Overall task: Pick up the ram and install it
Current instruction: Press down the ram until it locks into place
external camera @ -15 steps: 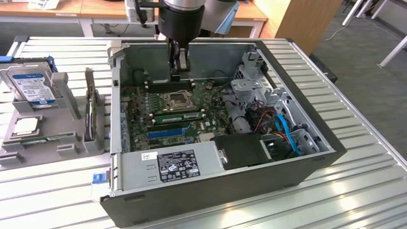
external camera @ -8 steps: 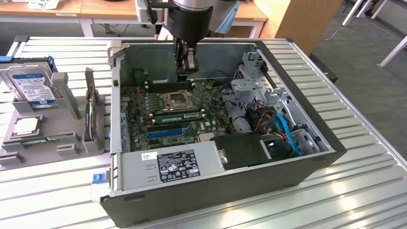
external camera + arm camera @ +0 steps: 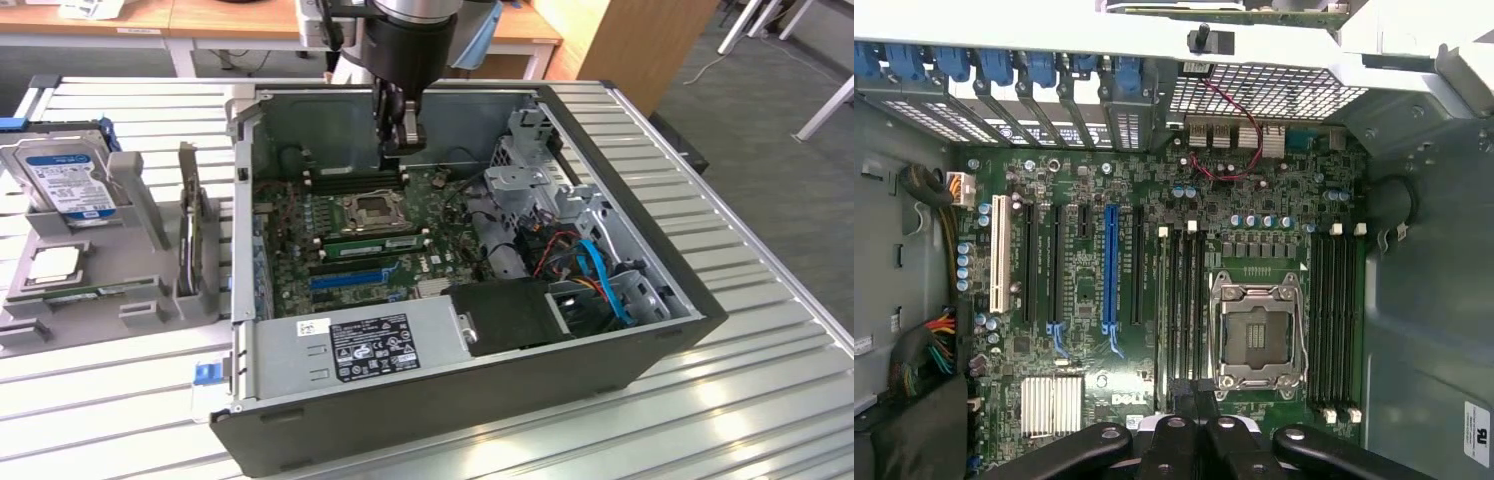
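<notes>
A long green ram [image 3: 374, 241] lies seated in a memory slot between the CPU socket [image 3: 370, 210] and the blue slot [image 3: 354, 279] on the motherboard. My gripper [image 3: 400, 138] hangs inside the open computer case, above the far memory slots, and stands clear of the board. Its black fingers are shut with nothing visible between them. In the wrist view the shut gripper [image 3: 1194, 395] shows over the end of the slot bank [image 3: 1181, 300] beside the CPU socket [image 3: 1257, 335]. Another green ram stick [image 3: 96, 292] lies in the grey holder on the exterior view's left.
The grey holder [image 3: 80, 300] also carries a blue-labelled hard drive [image 3: 70, 185] and an upright expansion card [image 3: 187, 235]. Case walls [image 3: 243, 230] ring the board. The power supply [image 3: 374, 345] and drive cage with cables [image 3: 574, 260] crowd the near and right sides.
</notes>
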You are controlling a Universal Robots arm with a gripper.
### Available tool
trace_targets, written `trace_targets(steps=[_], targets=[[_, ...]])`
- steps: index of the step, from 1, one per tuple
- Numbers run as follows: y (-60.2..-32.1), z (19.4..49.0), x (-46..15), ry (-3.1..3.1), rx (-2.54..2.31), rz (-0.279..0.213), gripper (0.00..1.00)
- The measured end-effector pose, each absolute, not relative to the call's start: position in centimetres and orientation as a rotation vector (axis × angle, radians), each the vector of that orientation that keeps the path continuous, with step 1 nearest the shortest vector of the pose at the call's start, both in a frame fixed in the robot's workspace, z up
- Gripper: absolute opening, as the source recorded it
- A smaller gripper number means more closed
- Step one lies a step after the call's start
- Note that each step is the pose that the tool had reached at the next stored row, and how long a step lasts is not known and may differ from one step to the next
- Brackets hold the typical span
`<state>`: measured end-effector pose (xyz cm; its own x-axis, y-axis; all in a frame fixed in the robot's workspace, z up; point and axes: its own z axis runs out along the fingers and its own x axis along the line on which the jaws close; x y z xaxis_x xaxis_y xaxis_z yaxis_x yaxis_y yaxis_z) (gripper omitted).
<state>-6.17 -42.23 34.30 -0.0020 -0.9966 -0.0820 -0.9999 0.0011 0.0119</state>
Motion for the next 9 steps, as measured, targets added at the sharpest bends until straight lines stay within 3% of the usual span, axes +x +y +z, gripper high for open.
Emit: trace_targets(steps=[9], targets=[[-42.23, 34.30, -6.17, 2.187, -2.184, 0.103, 0.10]])
